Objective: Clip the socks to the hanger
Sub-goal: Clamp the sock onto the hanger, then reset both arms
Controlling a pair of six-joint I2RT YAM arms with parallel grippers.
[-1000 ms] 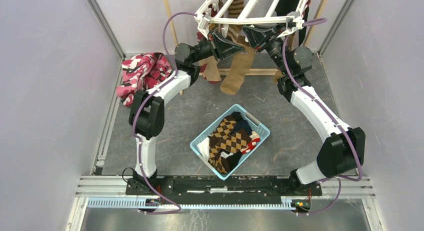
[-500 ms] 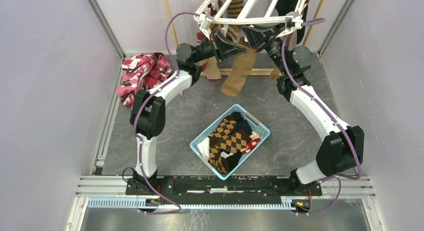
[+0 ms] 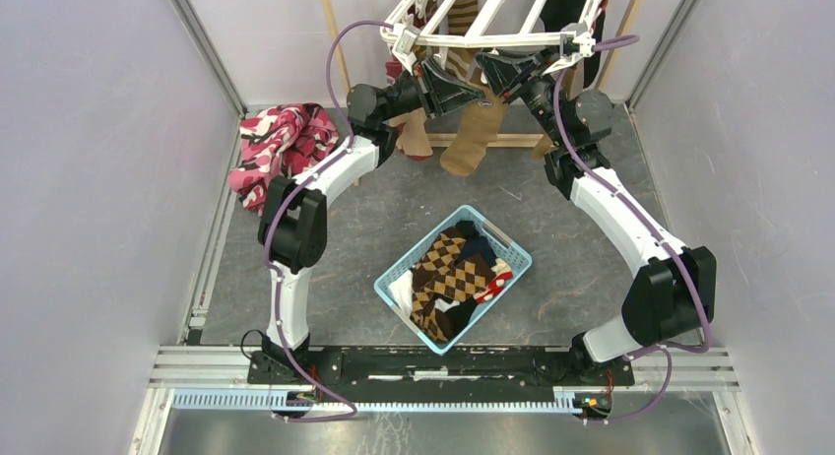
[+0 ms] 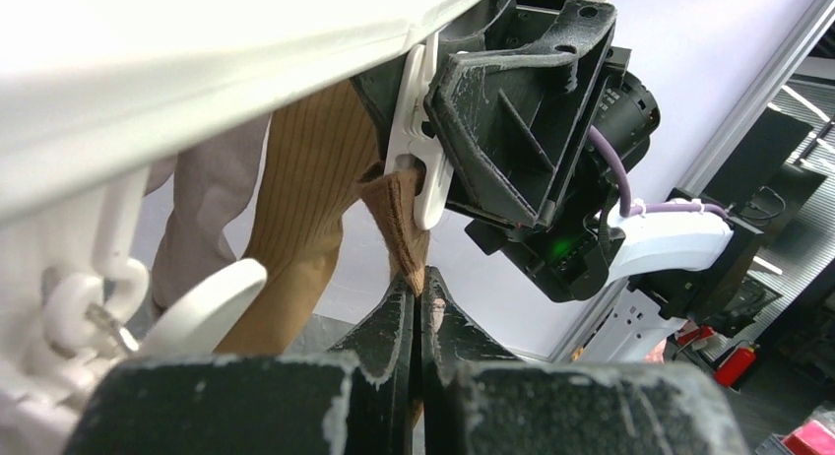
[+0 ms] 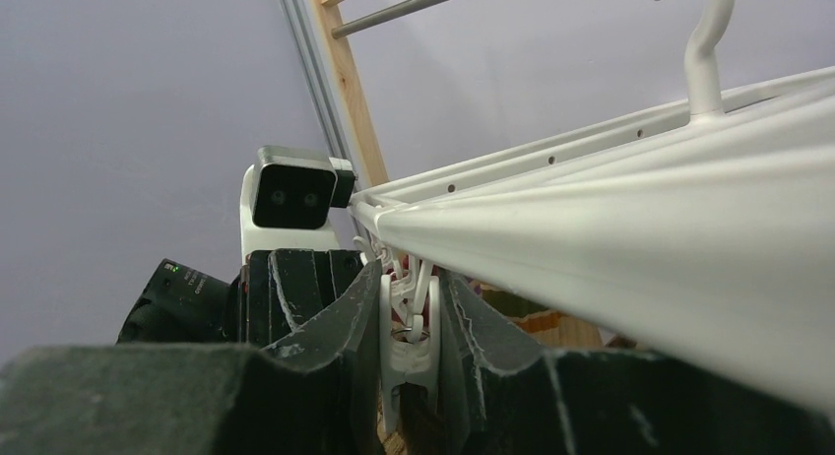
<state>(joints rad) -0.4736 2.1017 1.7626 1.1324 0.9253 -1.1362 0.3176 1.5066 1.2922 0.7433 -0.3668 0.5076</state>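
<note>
Top external: hung socks (image 3: 463, 7) on white plastic barred hanger (image 3: 492, 39), more in blue mesh basket (image 3: 380, 283); left gripper (image 4: 416, 283) pinches tan sock (image 4: 305, 179), right gripper (image 5: 411, 307) squeezes white clip (image 5: 409, 361).

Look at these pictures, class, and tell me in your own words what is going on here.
Two robot arms are working together under the white hanger at the back. The left pincer is shut on the cuff of a tan sock, holding it up to a clip. The right pincer squeezes that clip from both sides. Whether the clip has bitten the sock yet is unclear. More socks wait in the blue basket.
</note>
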